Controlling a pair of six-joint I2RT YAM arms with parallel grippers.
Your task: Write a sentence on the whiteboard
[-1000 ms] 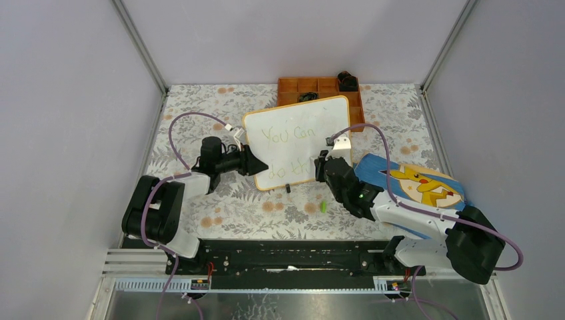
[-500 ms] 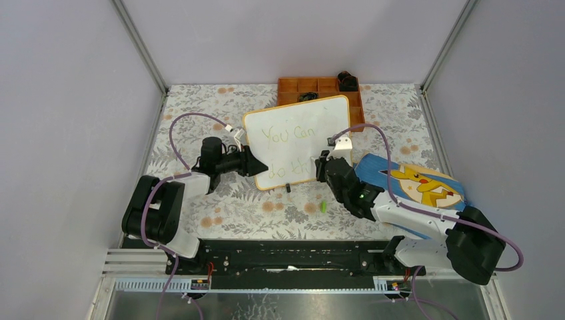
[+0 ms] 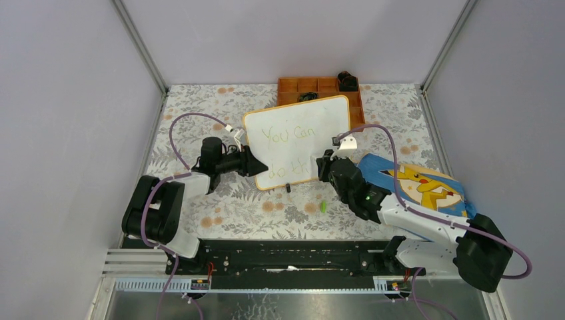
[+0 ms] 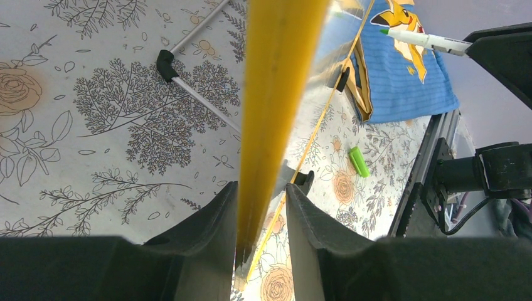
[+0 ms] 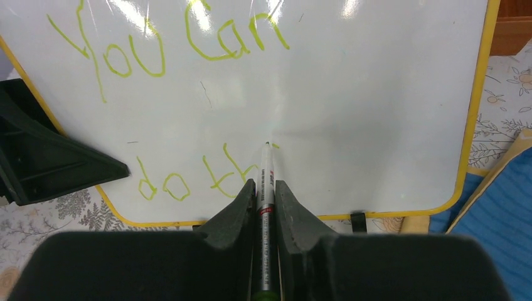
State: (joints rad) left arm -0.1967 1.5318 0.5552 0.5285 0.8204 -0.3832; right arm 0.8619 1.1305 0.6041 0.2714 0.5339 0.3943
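A whiteboard (image 3: pixel 298 140) with a yellow frame stood tilted up in the middle of a floral table (image 3: pixel 200 113). On it, in light green handwriting, the sentence (image 5: pixel 188 50) read "You Can" on the top line and "do th" on the line below. The left gripper (image 4: pixel 260 241) pinched the whiteboard's left edge, with one finger on each side of the frame. The right gripper (image 5: pixel 264 194), in front of the whiteboard's lower middle, was pressed around a white marker (image 5: pixel 266 166). The marker's tip was held a little off the whiteboard, just right of the "h". Small print ran along the marker's barrel, too fine to read. In the top view the right gripper hid the end of the lower line. A green cap (image 3: pixel 323 207) lay on the table just in front of the whiteboard. Right of the whiteboard lay a blue cloth (image 3: pixel 426 183) printed with a yellow cartoon figure, partly covered by the right arm (image 3: pixel 420 220). Behind the whiteboard sat an orange tray (image 3: pixel 320 85), its near part hidden by the whiteboard. The dark things (image 3: pixel 346 81) in its compartments could not be made out.
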